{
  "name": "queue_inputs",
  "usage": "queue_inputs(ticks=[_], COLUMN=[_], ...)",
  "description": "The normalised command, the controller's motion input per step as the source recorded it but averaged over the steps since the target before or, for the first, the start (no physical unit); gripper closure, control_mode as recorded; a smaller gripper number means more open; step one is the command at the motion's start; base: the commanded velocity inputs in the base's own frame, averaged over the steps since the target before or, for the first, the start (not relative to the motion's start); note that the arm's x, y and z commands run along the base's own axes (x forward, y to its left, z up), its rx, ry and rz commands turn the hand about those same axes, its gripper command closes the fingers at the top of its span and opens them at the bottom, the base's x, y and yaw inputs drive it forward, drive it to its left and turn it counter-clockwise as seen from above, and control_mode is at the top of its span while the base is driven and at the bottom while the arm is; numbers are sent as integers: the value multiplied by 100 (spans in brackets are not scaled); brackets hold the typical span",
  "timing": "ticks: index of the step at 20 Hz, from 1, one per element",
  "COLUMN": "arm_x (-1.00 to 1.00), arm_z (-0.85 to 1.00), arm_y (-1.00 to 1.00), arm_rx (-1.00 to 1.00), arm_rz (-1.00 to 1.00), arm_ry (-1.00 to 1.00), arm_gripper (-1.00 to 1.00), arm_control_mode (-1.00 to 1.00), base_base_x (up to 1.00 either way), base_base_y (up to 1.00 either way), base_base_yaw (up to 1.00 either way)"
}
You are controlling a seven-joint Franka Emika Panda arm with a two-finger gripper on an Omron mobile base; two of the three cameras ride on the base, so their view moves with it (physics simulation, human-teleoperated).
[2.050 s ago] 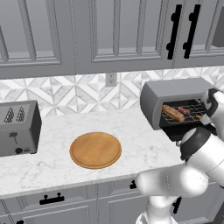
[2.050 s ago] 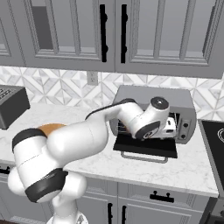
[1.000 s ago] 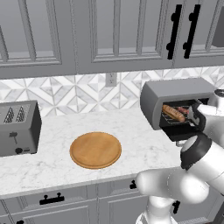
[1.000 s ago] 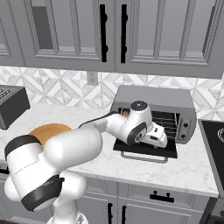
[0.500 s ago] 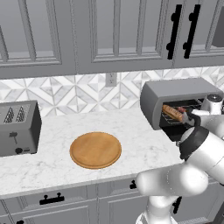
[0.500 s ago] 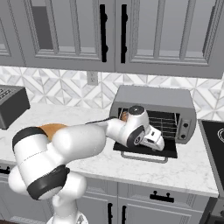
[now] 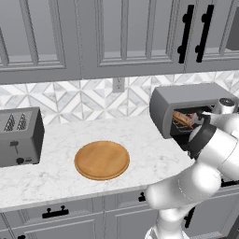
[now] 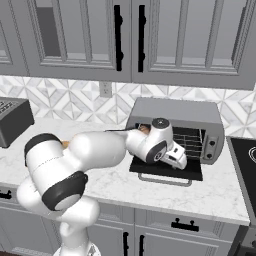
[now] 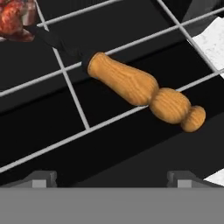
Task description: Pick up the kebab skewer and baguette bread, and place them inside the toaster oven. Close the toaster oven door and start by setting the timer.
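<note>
The toaster oven [image 8: 175, 112] stands with its toaster oven door [image 8: 148, 169] folded down flat. The kebab skewer [image 9: 144, 91] lies across the wire rack [image 9: 70, 92], its wooden handle nearest me and a reddish meat chunk [image 9: 15, 19] at the far end. In the left base view the golden-brown baguette bread [image 7: 181, 119] rests on the rack inside the toaster oven [image 7: 186, 109]. My gripper [image 9: 113, 178] hovers just in front of the skewer's handle, open, with nothing between its fingertips [image 9: 41, 177]. In the right base view the gripper [image 8: 181, 161] hangs over the lowered door.
A round wooden board [image 7: 101, 159] lies mid-counter. A grey slot toaster [image 7: 18, 135] stands at the far left. The oven's control strip [image 8: 210, 145] is on its right side, with a dark cooktop [image 8: 247, 165] beyond. Wall cabinets hang above.
My hand has drawn back from the oven mouth and sunk slightly toward the door. The skewer and bread stay on the rack. The jaws remain open.
</note>
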Motion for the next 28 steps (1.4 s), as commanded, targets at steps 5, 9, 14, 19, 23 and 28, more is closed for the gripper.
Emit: queue_inputs(ticks=[5, 9, 14, 19, 23, 28], arm_x=[27, 20, 21, 43, 26, -77], arm_z=[0, -9, -11, 0, -4, 7], arm_y=[0, 6, 18, 25, 16, 0], arm_rx=[6, 1, 0, 0, 0, 0], arm_rz=[-5, -9, -11, -11, -6, 3], arm_ry=[0, 0, -6, -10, -5, 0], arm_gripper=[-100, -100, -100, -100, -100, -100], arm_control_mode=[-100, -100, -100, -100, -100, -100], base_base_x=[0, 0, 0, 0, 0, 0], base_base_y=[0, 0, 0, 0, 0, 0], base_base_yaw=[0, 0, 0, 0, 0, 0])
